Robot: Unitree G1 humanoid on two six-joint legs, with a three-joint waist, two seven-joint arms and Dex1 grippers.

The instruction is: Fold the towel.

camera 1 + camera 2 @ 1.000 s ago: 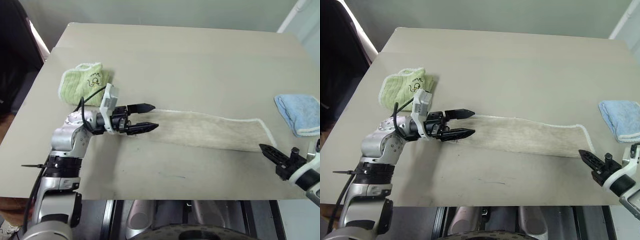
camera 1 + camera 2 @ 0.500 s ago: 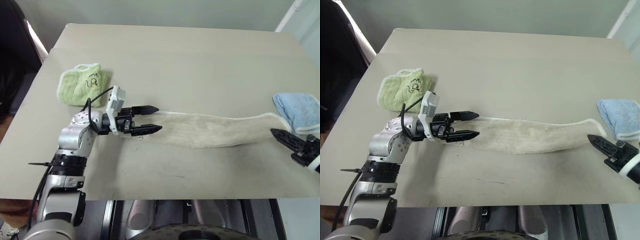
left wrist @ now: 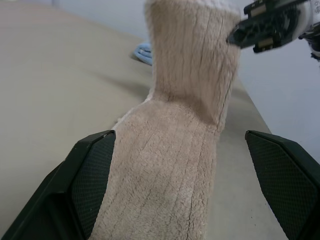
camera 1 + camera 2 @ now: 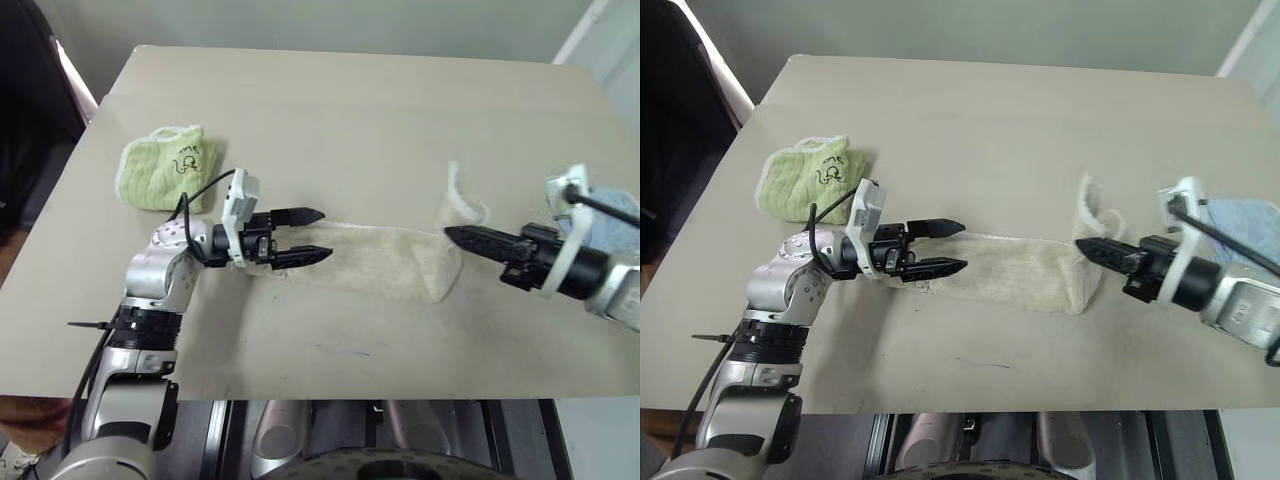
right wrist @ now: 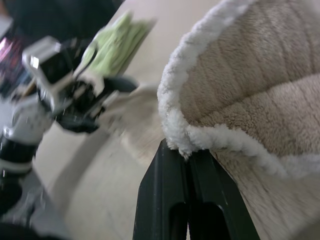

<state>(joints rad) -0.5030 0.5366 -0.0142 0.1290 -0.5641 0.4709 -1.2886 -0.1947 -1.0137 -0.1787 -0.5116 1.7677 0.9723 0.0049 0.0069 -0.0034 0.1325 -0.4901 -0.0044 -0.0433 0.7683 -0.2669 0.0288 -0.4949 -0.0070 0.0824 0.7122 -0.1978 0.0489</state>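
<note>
**Towel** (image 4: 375, 262): beige terry, white corded edging. It lies as a long strip across the middle of the table (image 4: 340, 110). The end nearest the right gripper is lifted off the surface and stands up as a bent flap, white edge uppermost. The rest lies flat, running away from that flap toward the left gripper.

**Right gripper** (image 4: 455, 236): at the raised end of the towel, pointing along the strip toward the left gripper. The two black fingers (image 5: 172, 200) are pressed together, and the white corded edge is pinched between them. In the right wrist view the cloth bulges out above the closed tips. The flap hangs from this grip above the table.

**Left gripper** (image 4: 318, 234): at the flat end of the towel, opposite the raised flap, pointing level along the strip. Its fingers (image 3: 87, 172) are spread wide, one on each side of the cloth, with the towel running between them. They hold nothing.

**Green cloth** (image 4: 168, 166): small, light green, with a printed drawing. It sits folded beyond the left gripper, apart from the flat end of the towel.

**Blue cloth** (image 4: 1250, 222): light blue, lying past the raised end of the towel, partly behind the right arm.
</note>
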